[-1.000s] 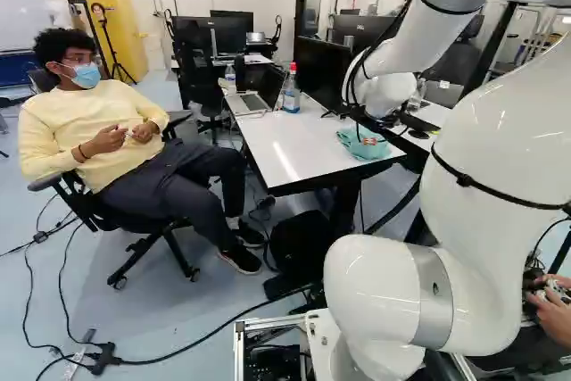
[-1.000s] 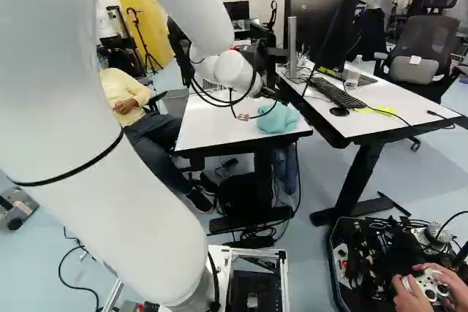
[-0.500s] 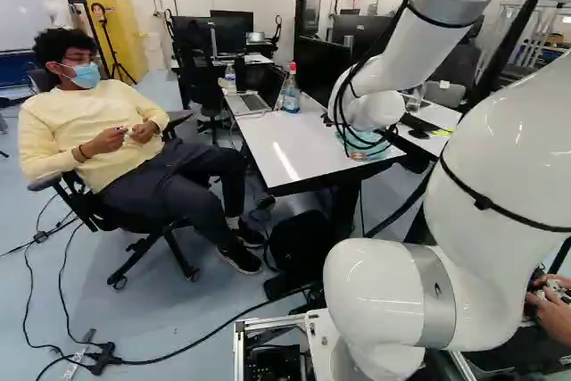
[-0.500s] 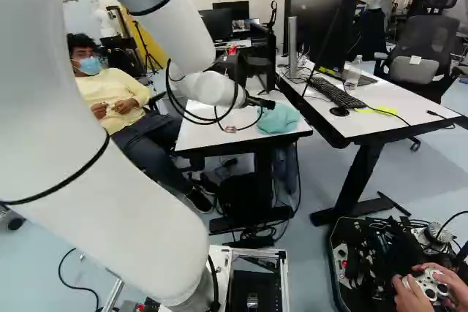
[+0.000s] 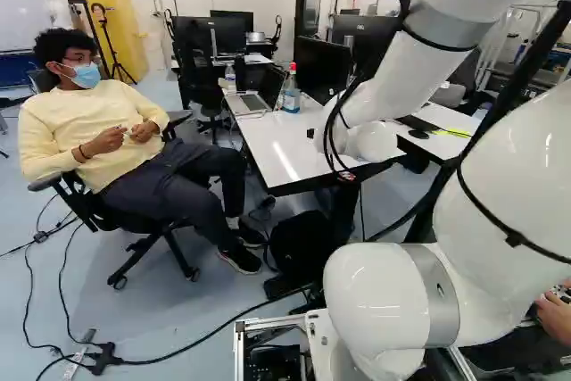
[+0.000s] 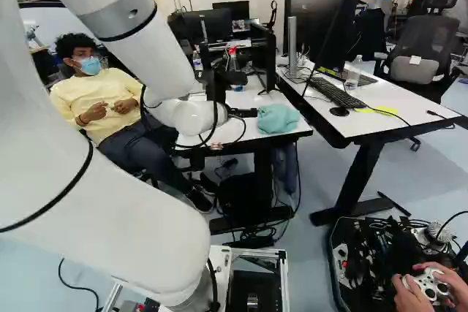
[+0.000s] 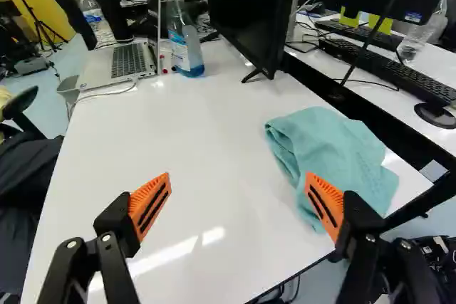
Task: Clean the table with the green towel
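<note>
- Towel [image 7: 345,151]: picking it up seems the step in hand.
- Left in the right base view: pincer [image 7: 239,177], spread wide, empty.
- Right of it: the towel, bunched on the desk [image 7: 192,140]; next probably needs shifting across, lowering, pinching.

White table [image 7: 178,133], crumpled green towel [image 7: 335,151] on top, open laptop [image 7: 127,60], bottle [image 7: 184,48], black monitor [image 7: 249,5]
</note>
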{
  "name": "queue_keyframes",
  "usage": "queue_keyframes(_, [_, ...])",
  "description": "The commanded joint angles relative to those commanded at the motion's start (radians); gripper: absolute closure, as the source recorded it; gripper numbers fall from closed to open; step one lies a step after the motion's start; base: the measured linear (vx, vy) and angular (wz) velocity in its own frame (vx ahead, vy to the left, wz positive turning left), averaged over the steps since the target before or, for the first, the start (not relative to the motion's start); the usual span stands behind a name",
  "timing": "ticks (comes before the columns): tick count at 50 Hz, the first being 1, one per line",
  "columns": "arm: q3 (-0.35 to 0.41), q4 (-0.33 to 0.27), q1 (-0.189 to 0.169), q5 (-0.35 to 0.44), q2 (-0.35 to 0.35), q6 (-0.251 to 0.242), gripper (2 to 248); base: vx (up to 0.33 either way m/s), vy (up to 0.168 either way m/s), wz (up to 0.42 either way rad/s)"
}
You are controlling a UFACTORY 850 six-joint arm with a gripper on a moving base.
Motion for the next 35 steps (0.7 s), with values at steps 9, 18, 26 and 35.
queue_keyframes(9, [0.056,-0.008,0.032,0.058,0.026,0.0,3,0.0,0.0,0.0])
queue_keyframes(18, [0.103,-0.016,0.059,0.108,0.049,0.0,3,0.0,0.0,0.0])
queue_keyframes(26, [0.137,-0.021,0.078,0.144,0.065,0.0,3,0.0,0.0,0.0])
queue_keyframes(35, [0.168,-0.025,0.096,0.176,0.079,0.0,3,0.0,0.0,0.0])
